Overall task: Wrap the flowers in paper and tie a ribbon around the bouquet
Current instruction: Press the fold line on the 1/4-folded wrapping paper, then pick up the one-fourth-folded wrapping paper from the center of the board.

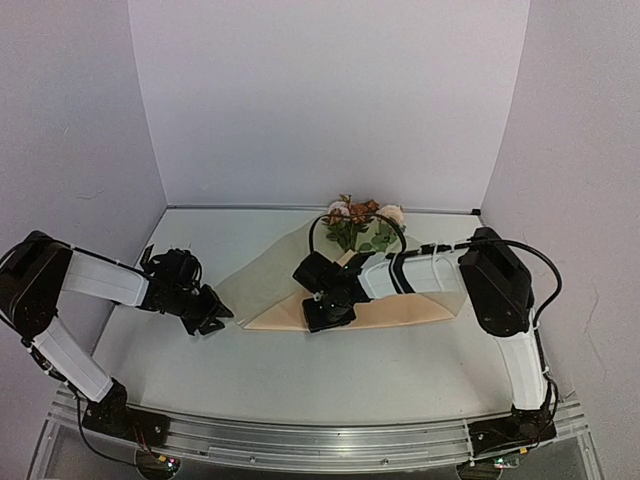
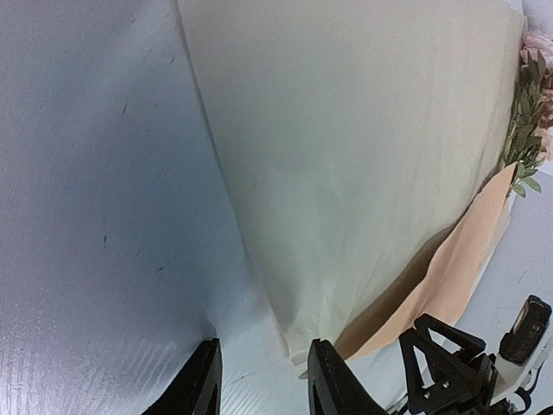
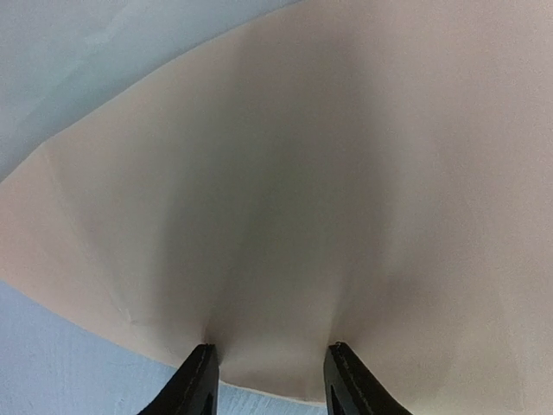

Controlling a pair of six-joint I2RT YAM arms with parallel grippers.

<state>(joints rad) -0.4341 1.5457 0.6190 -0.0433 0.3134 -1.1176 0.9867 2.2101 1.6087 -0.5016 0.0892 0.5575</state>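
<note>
While the left arm stretches in from the left edge of the table (image 1: 300,385), its left end effector (image 1: 212,315) sits low over the bare surface, just beside the left corner of the paper (image 1: 265,280). In the left wrist view its two black fingers (image 2: 200,385) stand moderately apart with only table between them. The sheet's corner ends right next to the inner finger, and I cannot tell whether they touch. Nothing is held.

The paper lies spread across the middle of the table. It looks pale on its left part, with a peach-tan band along the near edge, where one layer seems to lie over another.

At the far side of the sheet, the flowers (image 1: 355,225) rest with their cream, pink and rust blooms and green leaves poking past the paper's far edge.

Further right, the right arm (image 1: 500,285) bends inward, and the right end effector (image 1: 328,315) is down on the near edge of the paper. From its wrist camera the fingers (image 3: 346,380) are partly spread. Both tips are set on the tan sheet at its edge, with soft creases running up from each tip, and the paper is not pinched between them.
</note>
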